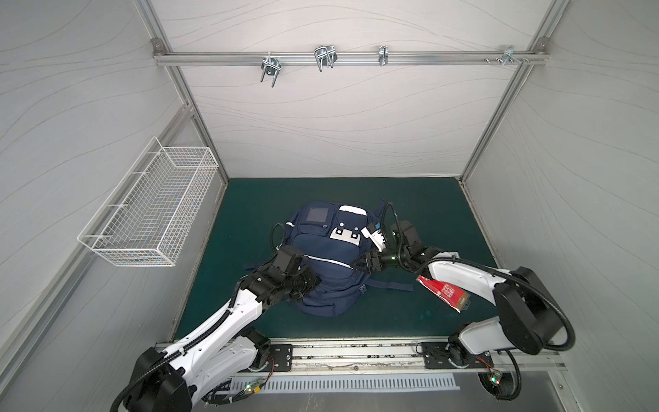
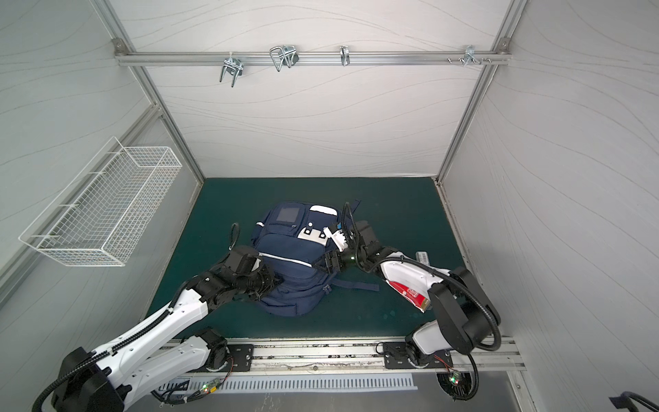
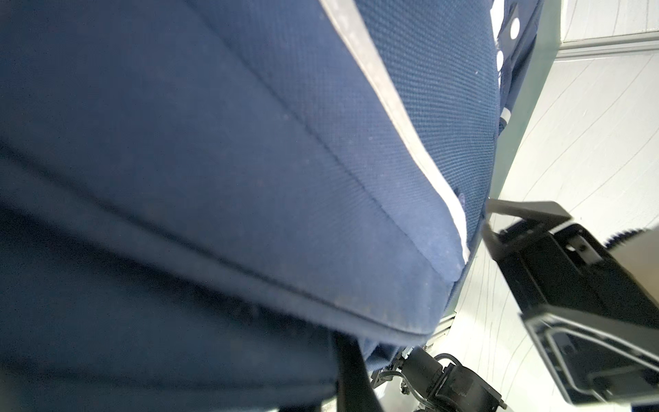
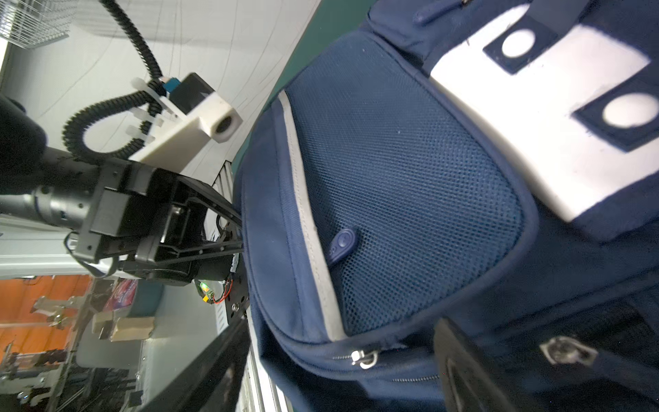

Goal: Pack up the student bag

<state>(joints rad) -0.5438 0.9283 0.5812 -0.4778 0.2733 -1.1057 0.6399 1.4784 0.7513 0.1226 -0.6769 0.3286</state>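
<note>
Navy-blue fabric backpack with white reflective stripes, your student bag [image 1: 331, 271], is lying in the middle of the dark green table [image 1: 410, 221]. Your left claw [image 4: 240, 233] is sitting pressed together at its 8 o'clock edge, tips hidden by fabric. Your right claw [image 1: 360, 264] is standing spread at its 3 o'clock side. A red flat packet [image 1: 442, 290] is lying at 4 o'clock.

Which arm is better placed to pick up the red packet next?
Right. The red packet lies on its side of the mat and the right gripper is open and empty; the left gripper is shut on the student bag, farther away.
</note>
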